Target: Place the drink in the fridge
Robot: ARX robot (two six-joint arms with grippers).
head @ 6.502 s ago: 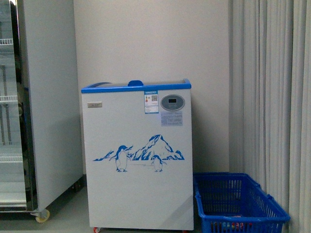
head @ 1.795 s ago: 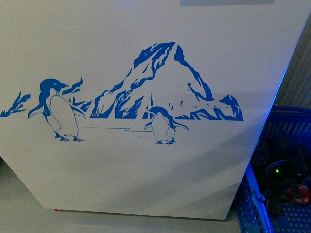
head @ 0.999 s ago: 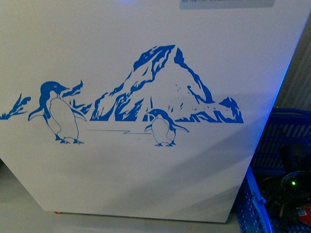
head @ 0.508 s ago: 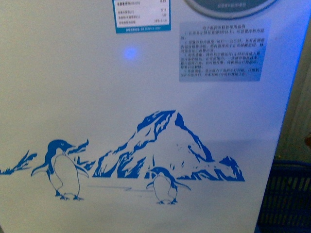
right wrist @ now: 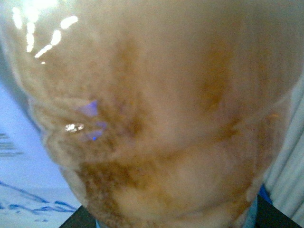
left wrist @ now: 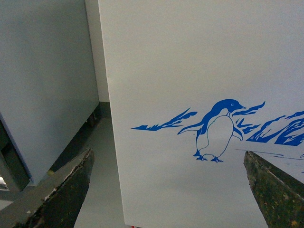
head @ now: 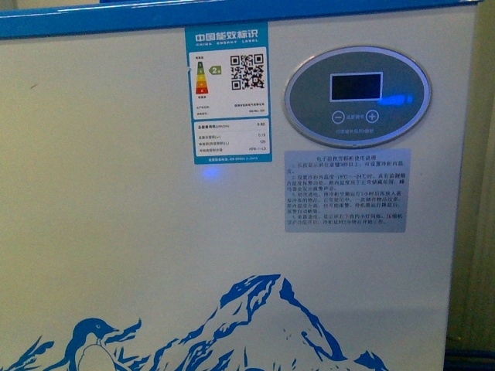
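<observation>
My right pincer seems to be closed around the drink, a clear plastic bottle whose amber liquid fills that wrist view. Only dark corners of the fingers show, so the grip is my judgement. The bottle hangs just in front of the fridge, towards the side nearest the curtain. It looks full, so I expect it to be fairly heavy for its size. Its thin, smooth wall should be yielding and slippery, so I would hold it round the body, firmly but without crushing. My left pincer is wide open and empty, facing the penguin decal on the fridge front. I see the fridge's blue top rim and control panel, but its lids and inside are out of view, so I cannot tell what it holds.
</observation>
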